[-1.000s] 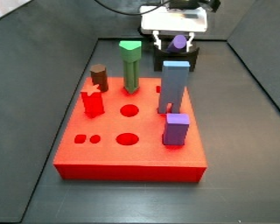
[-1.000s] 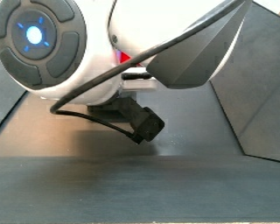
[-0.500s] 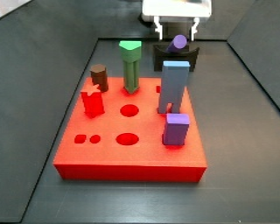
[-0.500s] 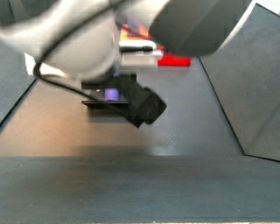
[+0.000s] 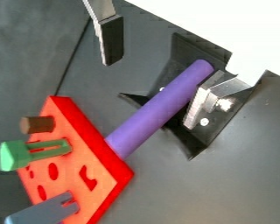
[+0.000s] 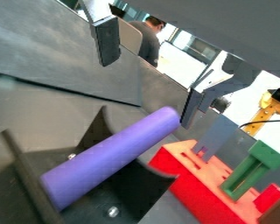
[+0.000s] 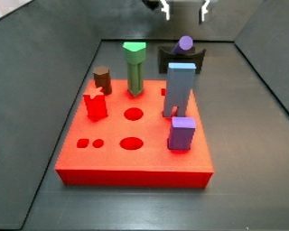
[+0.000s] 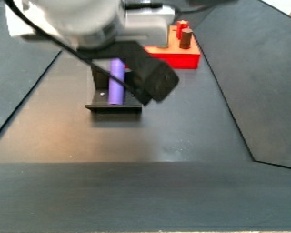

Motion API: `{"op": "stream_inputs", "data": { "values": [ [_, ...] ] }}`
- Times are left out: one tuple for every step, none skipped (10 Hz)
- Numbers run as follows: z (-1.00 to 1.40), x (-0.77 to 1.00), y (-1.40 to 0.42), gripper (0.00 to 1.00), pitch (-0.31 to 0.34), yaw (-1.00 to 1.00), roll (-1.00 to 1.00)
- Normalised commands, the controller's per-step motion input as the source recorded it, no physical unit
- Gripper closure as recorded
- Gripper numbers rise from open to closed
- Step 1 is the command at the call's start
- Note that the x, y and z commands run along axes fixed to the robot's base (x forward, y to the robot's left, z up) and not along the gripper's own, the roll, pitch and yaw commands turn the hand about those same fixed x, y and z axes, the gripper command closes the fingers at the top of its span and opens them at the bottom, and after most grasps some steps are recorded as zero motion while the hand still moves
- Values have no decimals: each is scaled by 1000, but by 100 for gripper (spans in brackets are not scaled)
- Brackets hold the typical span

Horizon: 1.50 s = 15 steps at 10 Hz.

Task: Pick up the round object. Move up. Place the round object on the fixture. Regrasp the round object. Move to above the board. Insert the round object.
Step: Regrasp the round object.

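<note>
The round object is a purple cylinder [image 5: 160,105] lying in the dark fixture [image 5: 196,51], and it also shows in a wrist view [image 6: 113,153] on the fixture [image 6: 122,198]. In a side view its end [image 7: 186,43] sticks up from the fixture [image 7: 198,60] behind the red board [image 7: 135,135]. My gripper [image 5: 152,92] is open and empty above the cylinder, with its fingers standing apart on either side, as a wrist view [image 6: 147,93] shows. In a side view the gripper [image 7: 183,7] is at the top edge. A side view shows the cylinder [image 8: 115,73] on the fixture [image 8: 114,105].
On the red board stand a green peg [image 7: 135,65], a tall blue block [image 7: 181,86], a purple block [image 7: 182,133], a red piece [image 7: 95,106] and a brown piece [image 7: 101,79]. Dark walls enclose the floor. The board [image 8: 175,56] lies beyond the fixture.
My gripper has let go of the purple cylinder and risen straight up. The cylinder stays on the fixture.
</note>
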Motion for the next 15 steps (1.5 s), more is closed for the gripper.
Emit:
{"op": "stream_inputs", "data": {
  "values": [
    [873,7,-1000,0,76,16,1000],
    [840,-20,-1000,0,64,15,1000],
    [819,-40,-1000,0,59,14,1000],
    [751,-56,-1000,0,51,12,1000],
    [651,-59,-1000,0,49,12,1000],
    [543,-62,-1000,0,46,12,1000],
    [418,-63,-931,0,44,12,1000],
    [170,-41,-604,0,38,12,1000],
    [125,-40,-470,0,36,12,1000],
    [67,-36,-186,0,31,12,1000],
    [47,-39,-49,0,27,13,1000],
    [21,-19,-42,0,21,14,1000],
    [14,-12,-46,0,20,14,1000],
    [16,-5,-29,0,17,15,1000],
    [14,0,-20,0,16,17,1000]
  ]
}}
